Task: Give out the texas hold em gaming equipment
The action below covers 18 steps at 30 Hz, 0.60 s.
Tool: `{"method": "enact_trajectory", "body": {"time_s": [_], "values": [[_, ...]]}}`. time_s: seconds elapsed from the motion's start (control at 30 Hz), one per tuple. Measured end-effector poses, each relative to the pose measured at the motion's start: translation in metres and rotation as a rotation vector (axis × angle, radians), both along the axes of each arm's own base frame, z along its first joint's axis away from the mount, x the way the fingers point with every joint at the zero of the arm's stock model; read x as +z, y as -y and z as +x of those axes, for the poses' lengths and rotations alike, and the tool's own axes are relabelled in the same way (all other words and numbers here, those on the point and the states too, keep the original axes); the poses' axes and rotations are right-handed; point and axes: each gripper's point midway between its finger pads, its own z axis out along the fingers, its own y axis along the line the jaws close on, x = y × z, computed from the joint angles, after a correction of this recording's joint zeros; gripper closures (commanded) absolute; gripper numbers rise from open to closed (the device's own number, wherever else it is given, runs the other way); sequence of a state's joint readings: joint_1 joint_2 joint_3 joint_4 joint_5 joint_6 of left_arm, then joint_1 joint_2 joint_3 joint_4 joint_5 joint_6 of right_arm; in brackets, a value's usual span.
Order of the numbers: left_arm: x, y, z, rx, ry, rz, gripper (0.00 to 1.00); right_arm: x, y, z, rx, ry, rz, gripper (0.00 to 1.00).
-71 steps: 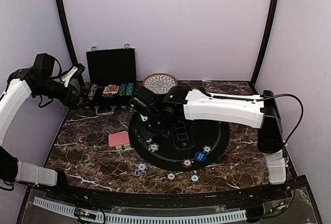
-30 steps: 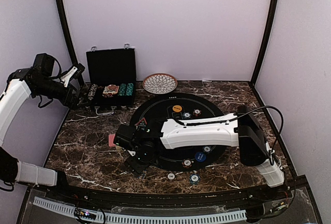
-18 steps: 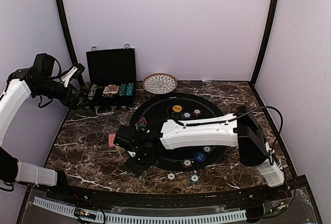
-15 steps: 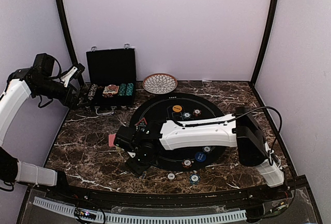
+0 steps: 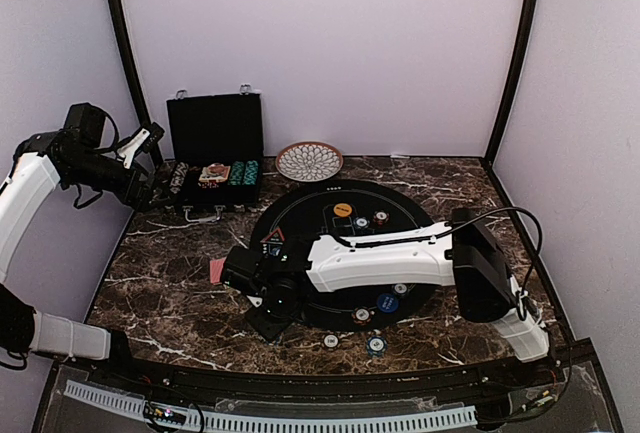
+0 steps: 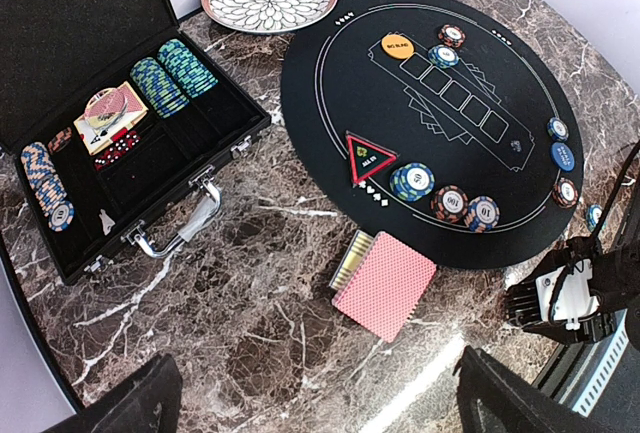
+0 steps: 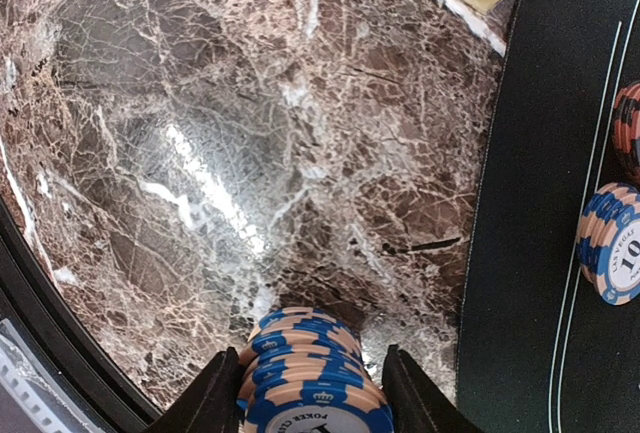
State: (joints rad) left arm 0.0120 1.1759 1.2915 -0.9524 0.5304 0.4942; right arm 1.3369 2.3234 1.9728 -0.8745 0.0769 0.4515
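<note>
Down at the near edge of the marble table (image 7: pixel 200 153), just off the black mat's (image 7: pixel 540 253) left rim, the right gripper (image 7: pixel 312 371) clasps a stack of blue-and-tan poker chips (image 7: pixel 305 333) between its two fingers. Over on the left, the left gripper (image 6: pixel 318 378) hangs spread wide with nothing in it, looking down on the red-backed cards (image 6: pixel 385 283) beside the mat.

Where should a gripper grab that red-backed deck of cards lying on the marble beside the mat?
Probably from straight above, pinching the red-backed deck across its two long edges near the middle. It lies flat on the marble, apart from the mat, with bare stone along one long edge and a yellow card box against the other.
</note>
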Motion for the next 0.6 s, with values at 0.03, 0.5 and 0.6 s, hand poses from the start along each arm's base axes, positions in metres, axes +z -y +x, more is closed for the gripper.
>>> {"method": "enact_trajectory", "body": {"time_s": [0.03, 0.5, 0.6], "values": [[0.0, 0.0, 0.0, 0.0, 0.0, 0.0, 0.01, 0.0, 0.0001, 0.0, 0.001, 0.001, -0.001, 0.45], [0.0, 0.0, 0.0, 0.0, 0.0, 0.0, 0.01, 0.0001, 0.0005, 0.0001, 0.004, 0.002, -0.002, 0.53], [0.0, -0.0001, 0.0, 0.0, 0.0, 0.0, 0.01, 0.0003, 0.0004, 0.0001, 0.004, 0.002, -0.002, 0.58]]}}
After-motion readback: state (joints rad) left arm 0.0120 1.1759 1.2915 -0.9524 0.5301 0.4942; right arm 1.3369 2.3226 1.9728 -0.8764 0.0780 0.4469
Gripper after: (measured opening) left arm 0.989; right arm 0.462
